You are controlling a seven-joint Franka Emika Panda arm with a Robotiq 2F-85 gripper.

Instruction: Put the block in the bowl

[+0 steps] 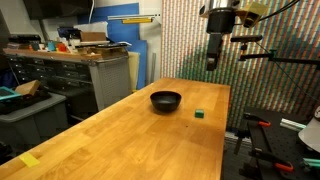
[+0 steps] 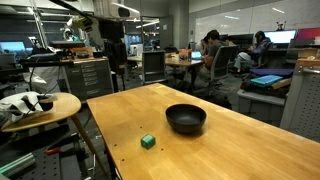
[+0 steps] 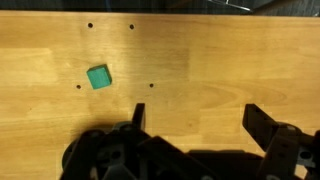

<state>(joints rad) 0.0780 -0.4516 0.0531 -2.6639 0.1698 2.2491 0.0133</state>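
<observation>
Jaws of my gripper point(image 3: 197, 122) stand wide apart and hold nothing, raised well above the wooden table point(image 1: 120, 140). Green block point(image 3: 99, 77) lies on the bare wood near the black bowl point(image 1: 166, 100), outside it and not touching.

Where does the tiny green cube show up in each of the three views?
In an exterior view: the tiny green cube sits right of centre, just right of the round black bowl.
In an exterior view: lower centre, left of the bowl.
Wrist view: upper left; bowl partly visible at lower left.
Shared landmark: the light wooden tabletop.
</observation>
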